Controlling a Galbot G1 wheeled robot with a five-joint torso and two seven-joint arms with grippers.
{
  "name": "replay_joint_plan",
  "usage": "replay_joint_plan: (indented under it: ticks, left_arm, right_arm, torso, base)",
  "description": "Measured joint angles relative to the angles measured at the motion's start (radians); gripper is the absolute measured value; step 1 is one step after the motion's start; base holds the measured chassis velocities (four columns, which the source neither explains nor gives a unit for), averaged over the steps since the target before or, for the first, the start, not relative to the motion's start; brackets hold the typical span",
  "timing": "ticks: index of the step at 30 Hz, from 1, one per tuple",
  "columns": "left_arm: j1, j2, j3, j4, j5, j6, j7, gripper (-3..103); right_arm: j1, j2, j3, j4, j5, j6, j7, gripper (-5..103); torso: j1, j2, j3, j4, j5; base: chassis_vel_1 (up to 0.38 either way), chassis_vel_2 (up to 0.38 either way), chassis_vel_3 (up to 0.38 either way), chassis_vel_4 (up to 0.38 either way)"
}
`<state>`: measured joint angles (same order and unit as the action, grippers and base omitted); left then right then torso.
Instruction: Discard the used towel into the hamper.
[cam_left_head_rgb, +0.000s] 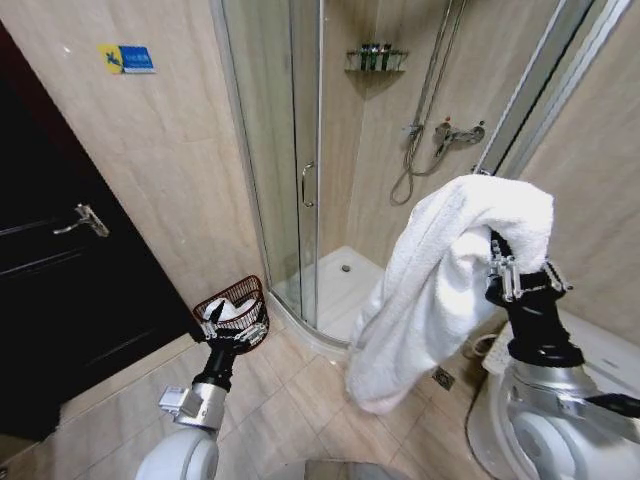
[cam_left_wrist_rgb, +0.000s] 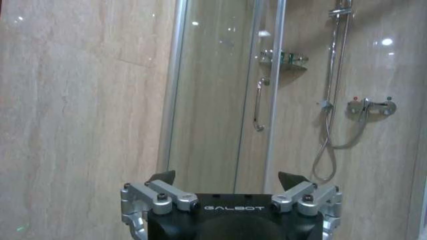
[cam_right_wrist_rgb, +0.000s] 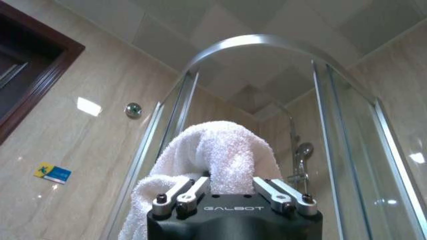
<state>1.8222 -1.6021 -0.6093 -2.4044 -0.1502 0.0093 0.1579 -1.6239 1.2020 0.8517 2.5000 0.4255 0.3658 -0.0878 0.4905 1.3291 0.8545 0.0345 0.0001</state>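
Towel (cam_left_head_rgb: 430, 290) in raised right gripper (cam_left_head_rgb: 497, 262)

Right end effector (cam_left_head_rgb: 497, 262) holds white towel (cam_left_head_rgb: 430, 290) raised; hamper (cam_left_head_rgb: 235, 308) beside shower.

The towel (cam_left_head_rgb: 440, 280) is plain white with a looped terry texture. The hamper (cam_left_head_rgb: 236, 308) is reddish-brown open wire weave — something white lies inside it. The door (cam_left_head_rgb: 60, 290) is dark brown, almost black. The wall (cam_left_head_rgb: 160, 150) is beige, streaked stone — a small blue-and-yellow sign (cam_left_head_rgb: 126, 59) sits on it. The floor tiles (cam_left_head_rgb: 290, 400) are beige.
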Motion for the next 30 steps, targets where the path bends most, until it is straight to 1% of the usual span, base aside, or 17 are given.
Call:
replay_joint_plan:
  ticks: [11, 17, 30]
  left_arm:
    - [0.0, 0.0, 0.0, 0.0, 0.0, 0.0, 0.0, 100]
    - [0.0, 0.0, 0.0, 0.0, 0.0, 0.0, 0.0, 100]
    - [0.0, 0.0, 0.0, 0.0, 0.0, 0.0, 0.0, 100]
  right_arm:
    - [0.022, 0.006, -0.008, 0.0, -0.007, 0.0, -0.006, 16]
    - [0.028, 0.011, -0.013, 0.0, -0.013, 0.003, -0.01, 16]
    - [0.062, 0.012, -0.023, 0.0, -0.025, 0.006, -0.02, 16]
  torso:
    - [0.0, -0.001, 0.0, 0.0006, -0.0002]
    - [0.0, -0.001, 0.0, 0.0002, -0.0002]
    - [0.0, -0.001, -0.001, 0.0005, 0.0]
  base:
    - [0.072, 0.046, -0.045, -0.054]
    - [0.07, 0.073, -0.096, -0.076]
    - [0.039, 0.055, -0.045, -0.053]
